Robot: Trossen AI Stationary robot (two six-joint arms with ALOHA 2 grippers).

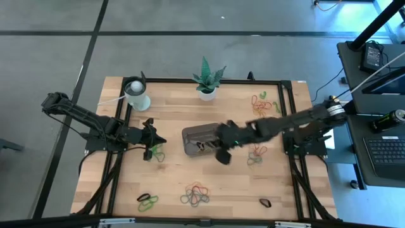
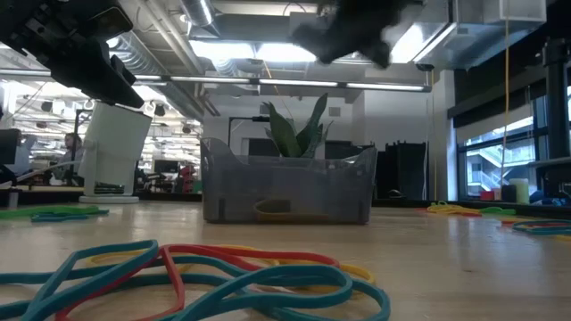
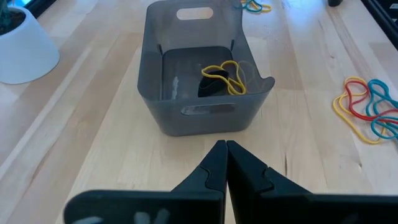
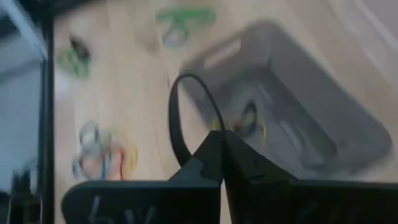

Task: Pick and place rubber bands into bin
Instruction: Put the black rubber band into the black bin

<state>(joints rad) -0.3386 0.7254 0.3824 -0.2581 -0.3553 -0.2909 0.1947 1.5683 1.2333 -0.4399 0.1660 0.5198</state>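
Right tool point(image 4: 221, 146), pinching a black rubber band point(image 4: 177, 118), reaches over the bin point(image 1: 199, 139); left tool point(image 3: 224, 155) closed.

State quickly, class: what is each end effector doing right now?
Left end effector: closed, holding nothing, beside the dark grey translucent plastic bin.
Right end effector: closed on a thin black rubber band loop, near the bin.

bins: one point(image 1: 197, 139)
potted plants: one point(image 1: 207, 81)
white cups: one point(image 1: 136, 94)
robot arms: two
rubber bands: many, scattered heaps point(image 1: 196, 194)
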